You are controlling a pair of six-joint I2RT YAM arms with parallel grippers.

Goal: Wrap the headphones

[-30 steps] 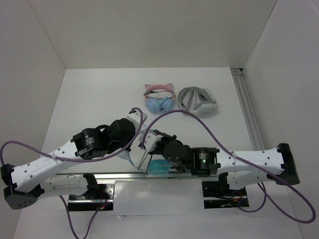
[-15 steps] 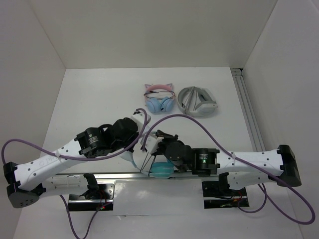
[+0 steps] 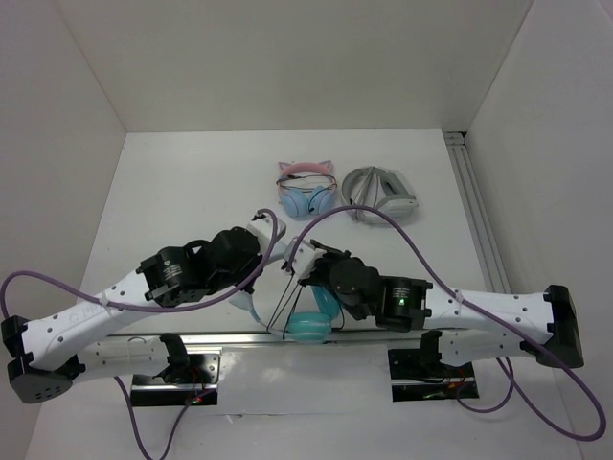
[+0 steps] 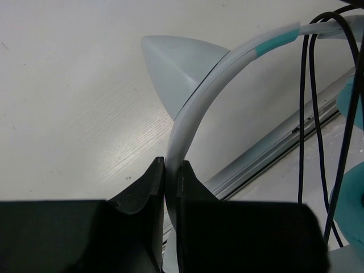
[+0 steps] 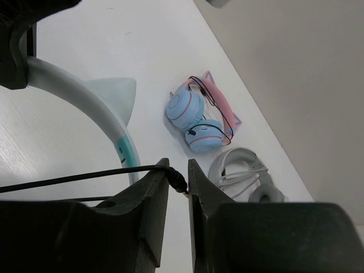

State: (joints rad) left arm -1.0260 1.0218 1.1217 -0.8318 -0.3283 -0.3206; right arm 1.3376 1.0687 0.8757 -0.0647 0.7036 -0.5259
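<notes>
The headphones point(image 3: 308, 327), with smooth, round teal cups, are at the near edge of a matte white table point(image 3: 172, 192), between the two arms. Their curved, pale headband point(image 4: 199, 102) is pinched between the black fingers of the left gripper point(image 4: 170, 173). The right gripper point(image 5: 178, 181) is opening to let go of the thin black cable point(image 5: 85, 177). Farther back, a pink cat-ear pair point(image 3: 306, 192) and a grey-white pair point(image 3: 381, 196) lie side by side. Plain white walls enclose the table.
</notes>
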